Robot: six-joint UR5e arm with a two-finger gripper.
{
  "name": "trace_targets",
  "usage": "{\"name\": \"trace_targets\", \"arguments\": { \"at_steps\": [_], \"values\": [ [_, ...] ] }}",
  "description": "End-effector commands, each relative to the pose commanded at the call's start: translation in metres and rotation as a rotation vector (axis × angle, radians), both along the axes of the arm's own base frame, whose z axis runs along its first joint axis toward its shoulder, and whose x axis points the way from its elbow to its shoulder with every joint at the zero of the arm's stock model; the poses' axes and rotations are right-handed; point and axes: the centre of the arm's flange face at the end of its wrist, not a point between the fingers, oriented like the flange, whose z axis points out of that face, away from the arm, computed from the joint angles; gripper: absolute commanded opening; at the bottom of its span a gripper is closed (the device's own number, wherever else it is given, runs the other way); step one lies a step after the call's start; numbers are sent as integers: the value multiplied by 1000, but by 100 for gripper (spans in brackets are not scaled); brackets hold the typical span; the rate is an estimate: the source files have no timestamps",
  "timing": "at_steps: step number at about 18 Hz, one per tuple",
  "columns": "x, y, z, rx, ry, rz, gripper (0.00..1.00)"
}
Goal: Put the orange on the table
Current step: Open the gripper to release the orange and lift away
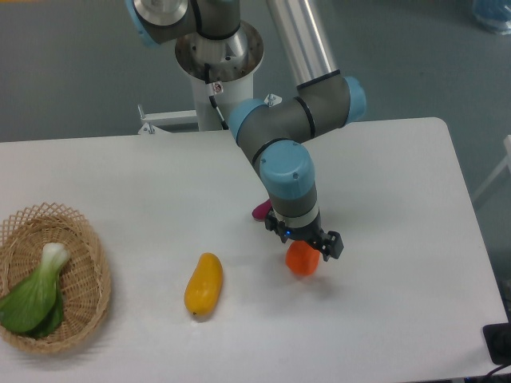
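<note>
The orange is a small round reddish-orange fruit right under my gripper, near the middle of the white table. The black fingers sit around its top and back, and most of the fruit shows below and to the left of them. The jaws are largely hidden by the wrist, so I cannot tell whether they still press on the orange or stand apart from it. The orange is at or very close to the tabletop; a faint shadow lies just under it.
An elongated yellow fruit lies to the left of the orange. A purple sweet potato peeks out behind the arm. A wicker basket with a green bok choy stands at the left edge.
</note>
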Motion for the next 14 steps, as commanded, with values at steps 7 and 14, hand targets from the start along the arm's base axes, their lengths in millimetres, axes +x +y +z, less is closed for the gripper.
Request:
{"name": "trace_targets", "arguments": {
  "at_steps": [7,14],
  "values": [
    [-47,-44,37,128,-23,42,100],
    [-68,-52,52,112,-34,6,100]
  ]
}}
